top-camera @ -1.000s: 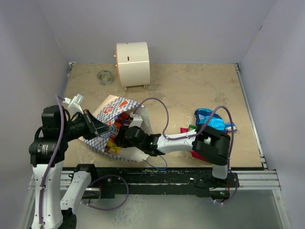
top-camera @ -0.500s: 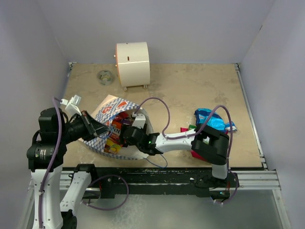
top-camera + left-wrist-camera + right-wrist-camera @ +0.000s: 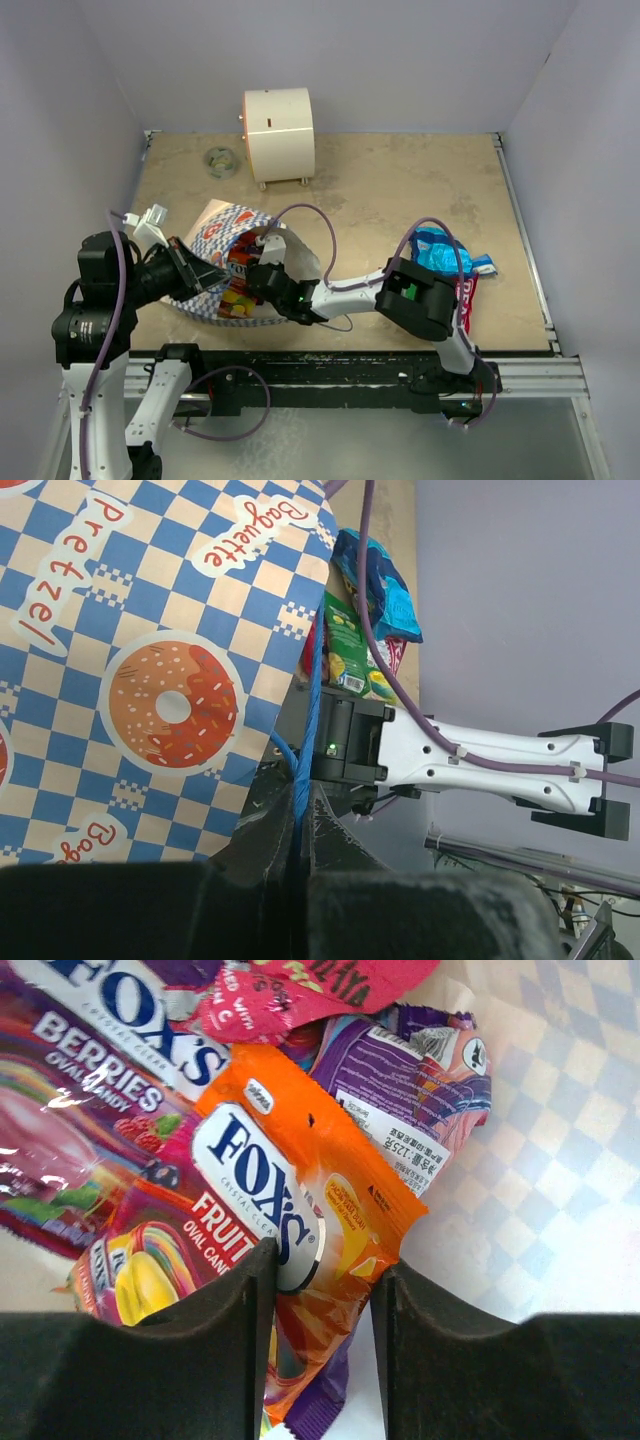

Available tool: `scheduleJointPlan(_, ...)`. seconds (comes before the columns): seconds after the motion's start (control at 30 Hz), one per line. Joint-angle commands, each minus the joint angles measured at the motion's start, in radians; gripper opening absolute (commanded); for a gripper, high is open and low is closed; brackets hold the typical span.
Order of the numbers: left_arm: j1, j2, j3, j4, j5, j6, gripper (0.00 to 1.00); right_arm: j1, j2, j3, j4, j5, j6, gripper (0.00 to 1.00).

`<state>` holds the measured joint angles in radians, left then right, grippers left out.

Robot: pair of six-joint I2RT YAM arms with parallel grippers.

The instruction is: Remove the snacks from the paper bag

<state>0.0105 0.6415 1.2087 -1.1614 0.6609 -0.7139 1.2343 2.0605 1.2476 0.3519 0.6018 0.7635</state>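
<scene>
Count. Checkered paper bag (image 3: pixel 215 228): 1.
Packets seen inside it: at least 4: orange Fox's packet (image 3: pixel 300 1220), purple Fox's Berries packet (image 3: pixel 90 1070), pink packet (image 3: pixel 300 990), purple-and-white packet (image 3: pixel 420 1070).
Packets out on the table (image 3: pixel 380 190): 3: blue packet (image 3: pixel 440 252), green packet (image 3: pixel 348 645), red packet (image 3: pixel 466 298).
Cream cylindrical box (image 3: pixel 278 132): 1.
Small ring (image 3: pixel 218 160): 1.

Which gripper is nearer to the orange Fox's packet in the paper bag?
Right. The right gripper is in the bag, a finger on each side of the orange packet; the left gripper is outside, shut on the blue cord handle.
</scene>
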Motion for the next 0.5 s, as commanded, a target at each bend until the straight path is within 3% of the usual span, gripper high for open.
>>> scheduleJointPlan(0.0, -0.003, -0.009, 0.038, -0.037, -0.011, 0.004, 0.0, 0.003, -0.117, -0.129, 0.271, -0.071, -0.222, 0.4)
scheduleJointPlan(0.07, -0.004, -0.018, 0.033, -0.036, -0.01, 0.001, 0.0, 0.0, -0.168, -0.193, 0.414, -0.168, -0.242, 0.39)
scheduleJointPlan(0.17, -0.003, -0.027, 0.028, -0.026, -0.002, 0.003, 0.0, 0.001, -0.188, -0.202, 0.473, -0.179, -0.241, 0.4)
scheduleJointPlan(0.47, -0.004, 0.009, 0.053, 0.019, 0.039, 0.018, 0.0, 0.004, -0.15, -0.137, 0.501, -0.222, -0.117, 0.46)
